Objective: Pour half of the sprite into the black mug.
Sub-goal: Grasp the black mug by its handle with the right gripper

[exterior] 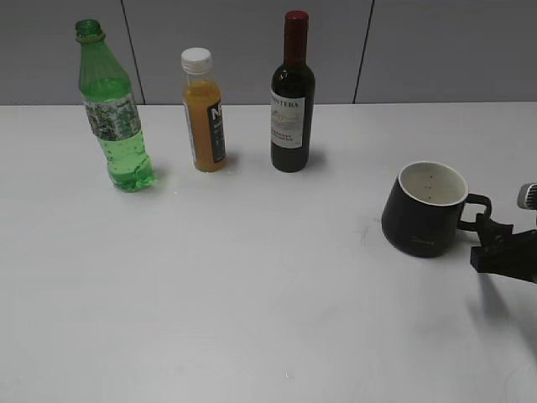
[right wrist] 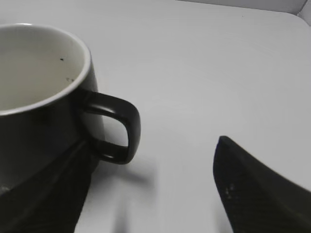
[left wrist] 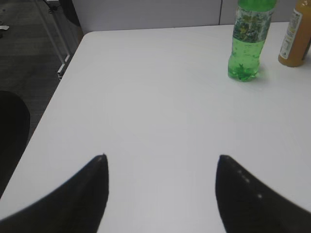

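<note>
The sprite (exterior: 115,109) is a tall green bottle with a green cap, standing upright at the far left of the table; the left wrist view shows the sprite (left wrist: 248,43) at top right. My left gripper (left wrist: 161,162) hangs open over bare table, well short of the bottle, and is out of the exterior view. The black mug (exterior: 415,227) with a white inside stands upright at the right. My right gripper (exterior: 481,242) is open at the mug's handle (right wrist: 124,128), which sits between the spread fingers, close to the left finger (right wrist: 58,189). Nothing is gripped.
An orange juice bottle (exterior: 204,113) with a white cap and a dark wine bottle (exterior: 292,101) stand in a row to the right of the sprite. The white table (exterior: 252,294) ends at a left edge (left wrist: 68,73) with dark floor beyond.
</note>
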